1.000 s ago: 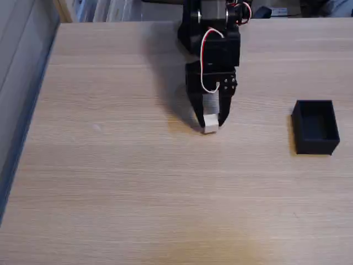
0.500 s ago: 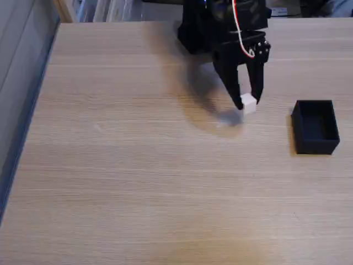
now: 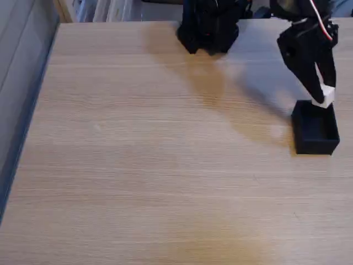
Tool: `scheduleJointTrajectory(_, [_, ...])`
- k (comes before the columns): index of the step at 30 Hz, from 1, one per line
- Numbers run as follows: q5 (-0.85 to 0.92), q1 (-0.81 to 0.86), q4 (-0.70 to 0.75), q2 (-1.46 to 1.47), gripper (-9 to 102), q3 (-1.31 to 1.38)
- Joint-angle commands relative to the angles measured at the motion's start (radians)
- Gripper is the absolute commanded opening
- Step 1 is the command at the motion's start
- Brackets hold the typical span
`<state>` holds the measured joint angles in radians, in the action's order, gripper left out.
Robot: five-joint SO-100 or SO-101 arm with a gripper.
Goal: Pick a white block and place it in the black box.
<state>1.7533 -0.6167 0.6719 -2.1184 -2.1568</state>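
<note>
Most of the job looked done — the pick was complete and only the drop remained. In the fixed view the gripper (image 3: 324, 98) had its two black fingers closed on the white block (image 3: 325, 96), which was held clear of the table and hung over the far edge of the black box (image 3: 315, 129), at the right side of the wooden table (image 3: 143, 165). Whether the cube sat squarely above the opening or slightly behind the back wall could not be told from this angle. What was left, by my reading, was a small move forward or down and then letting go, so the cube landed inside rather than on the rim. By count — one white block, one black box, one arm with its base (image 3: 208, 27) at the table's far edge.
</note>
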Motion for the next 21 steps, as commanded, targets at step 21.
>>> scheduleJointTrajectory(21, [-0.103, 0.002, -0.153, 0.106, 25, -0.02])
